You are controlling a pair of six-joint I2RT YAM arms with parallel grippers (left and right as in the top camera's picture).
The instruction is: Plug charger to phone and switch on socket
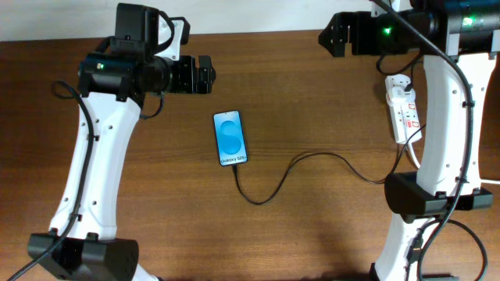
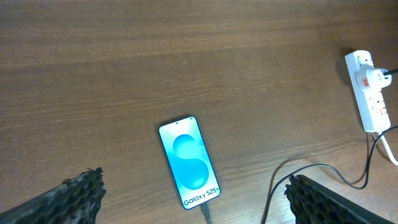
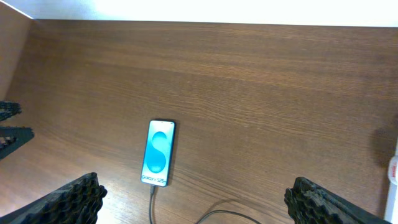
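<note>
Brown wood-grain tabletop [image 1: 312, 94] is seen from overhead, with little on it. The phone [image 1: 230, 137] is laid flat near the middle, screen lit blue, a white strip at its near end. The charger [image 1: 289, 168], a thin black cable, is joined to that end, looped once, and led towards the right side. The socket [image 1: 404, 109] is placed at the right edge and is clear of the white right arm [image 1: 445, 117], so its far side is in view. The left gripper [image 1: 209, 76] is held above and left of the phone, and the right gripper [image 1: 324, 35] near the far edge; both are well apart from everything.

From the left wrist, the left fingers [image 2: 71, 196] are shown spread wide, nothing between them but the table below. The strip's wording (Galaxy S25) can be read here, and the plug tip is seen seated in the phone's edge. The socket's red switches are visible, though their position cannot be told. A thick white cord [image 2: 390, 146] is seen beside the cable.

From the right wrist, the right fingers [image 3: 68, 199] are likewise parted and empty. The phone is shown smaller, and only a sliver of the socket at the right border.
</note>
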